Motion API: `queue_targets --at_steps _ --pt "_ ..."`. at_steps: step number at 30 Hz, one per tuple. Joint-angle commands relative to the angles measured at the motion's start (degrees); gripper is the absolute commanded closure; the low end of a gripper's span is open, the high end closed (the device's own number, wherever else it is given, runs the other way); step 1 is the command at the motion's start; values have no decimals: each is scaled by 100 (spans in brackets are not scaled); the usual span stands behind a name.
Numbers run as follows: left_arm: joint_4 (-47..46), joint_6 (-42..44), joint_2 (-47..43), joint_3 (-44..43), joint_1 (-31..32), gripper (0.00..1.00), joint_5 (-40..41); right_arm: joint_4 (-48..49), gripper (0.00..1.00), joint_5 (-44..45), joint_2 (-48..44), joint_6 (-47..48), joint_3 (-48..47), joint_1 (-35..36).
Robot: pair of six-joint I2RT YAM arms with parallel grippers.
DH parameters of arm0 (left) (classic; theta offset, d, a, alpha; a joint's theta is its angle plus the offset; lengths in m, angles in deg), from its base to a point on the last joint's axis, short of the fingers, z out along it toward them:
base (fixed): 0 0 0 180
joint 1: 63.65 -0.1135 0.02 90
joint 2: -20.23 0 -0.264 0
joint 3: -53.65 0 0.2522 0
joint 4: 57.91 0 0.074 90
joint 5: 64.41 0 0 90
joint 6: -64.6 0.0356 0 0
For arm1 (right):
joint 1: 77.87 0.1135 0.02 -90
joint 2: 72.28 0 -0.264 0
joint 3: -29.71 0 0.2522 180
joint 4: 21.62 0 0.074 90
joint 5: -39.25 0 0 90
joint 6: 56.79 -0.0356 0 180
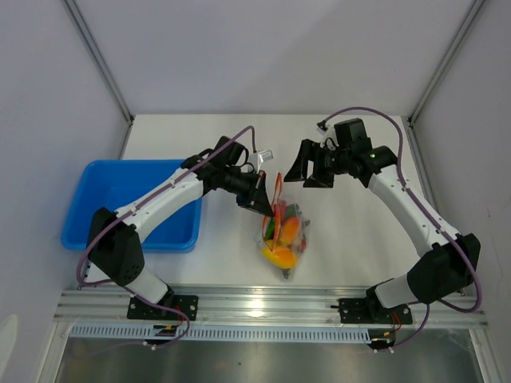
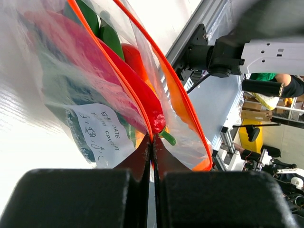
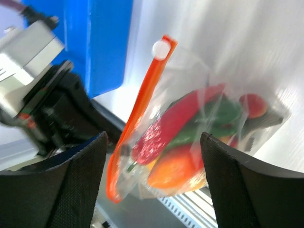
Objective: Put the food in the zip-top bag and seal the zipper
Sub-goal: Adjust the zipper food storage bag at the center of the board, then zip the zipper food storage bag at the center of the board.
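Seen from above: a white table (image 1: 343, 239), with two arms reaching in from the near edge toward the middle. Between them, a clear zip-top bag (image 1: 281, 231), lifted at its far end and sagging down toward the near side, lower end on the table.

Packed inside the bag, the toy food: a yellow-orange mango (image 1: 281, 257) at the near end, a long red pepper (image 3: 175, 121), a green pepper (image 3: 209, 118) and a small round red piece (image 3: 251, 104).

Left gripper (image 1: 262, 199) clamped tight on the left lip of the bag's mouth. From its wrist camera, black fingers (image 2: 137, 164) pressed together, with only the plastic and a middle stretch of one red-orange zipper (image 2: 185, 95) strip pinched between them. One red-orange line running to the pinch, the other passing well to its right; the mouth open, not sealed. On the bag wall just beside the fingers, a white handwritten label (image 2: 102, 130).

Right gripper (image 1: 310, 169) released, jaws spread wide, gripping nothing, hovering just to the far right of the bag's top edge without touching it. From its wrist camera, the zipper strip running up to a round white slider (image 3: 160, 49) at its far tip, framed between the two open fingers (image 3: 61, 190).

Well to the left of the bag, a blue plastic tray (image 1: 96, 191), the left arm passing over its right side.
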Motion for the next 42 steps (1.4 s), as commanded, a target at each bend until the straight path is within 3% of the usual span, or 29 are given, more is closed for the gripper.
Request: queue_targets --at_steps 1,5,21,32,39,42 --pt "-167 152 -263 -12 -29 99 -166 324 22 172 430 331 -321 -7" --pt "-185 73 -316 -30 -29 99 -113 498 28 260 852 446 -568 -6" --pt "-308 -182 -351 -47 -20 99 -43 289 34 180 1758 454 -1544 72" --pt "-317 -287 -307 -144 -3 99 28 -676 36 1129 1521 279 -1640 503" --pt "-352 -375 -290 -223 24 100 45 -1792 36 2306 1714 85 -2264 925" --pt "-334 -393 -255 -293 41 99 36 -2083 44 2308 1872 33 -2484 969"
